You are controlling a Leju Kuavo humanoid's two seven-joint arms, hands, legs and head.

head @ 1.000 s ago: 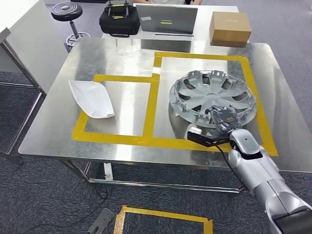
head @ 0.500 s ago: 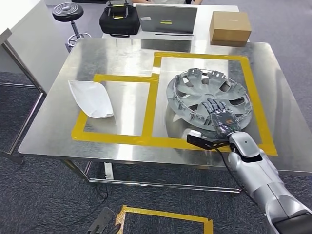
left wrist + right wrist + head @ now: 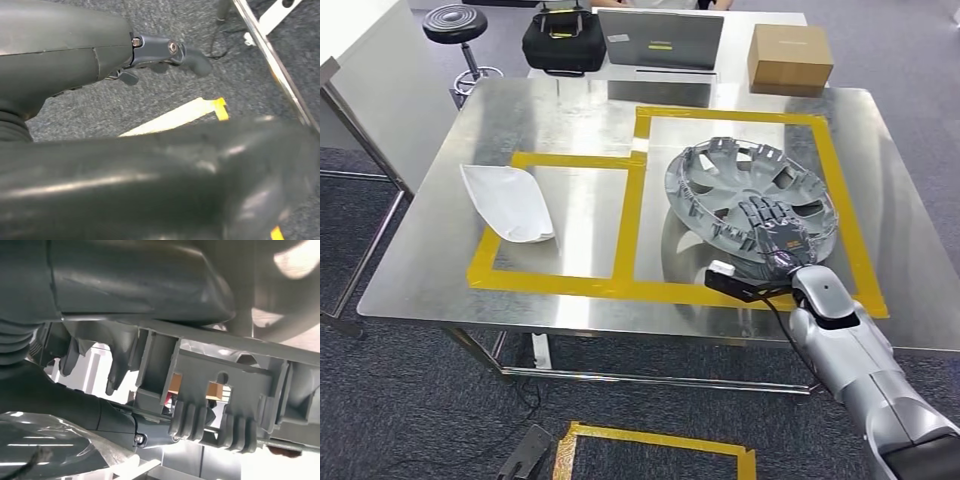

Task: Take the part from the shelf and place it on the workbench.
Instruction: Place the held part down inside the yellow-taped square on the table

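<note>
While the right hand [image 3: 773, 232] gripped the near rim of the wheel cover [image 3: 750, 200], fingers laid over its inner face, the part sat tilted inside the larger yellow-taped square [image 3: 841, 180] on the workbench [image 3: 569, 110], far edge low and near edge raised off the steel. The right wrist view showed fingers [image 3: 113, 365] curled through the cover's ribbed underside, so the hold looked firm. The left hand [image 3: 166, 52] hung beside the robot over the carpet, fingers apart, holding nothing.

Judged step: lifting, just begun. The next move probably calls for raising the near rim further so the cover tips up off the steel, keeping the fingers closed on it.

Surface: bare reflective steel, two taped squares; a white curved panel [image 3: 507, 202] lay in the smaller one, well apart from the cover.

Room: grey carpet, a black stool [image 3: 457, 25], a black bag [image 3: 563, 38], a laptop [image 3: 661, 40] and a cardboard box [image 3: 789, 55] behind.
</note>
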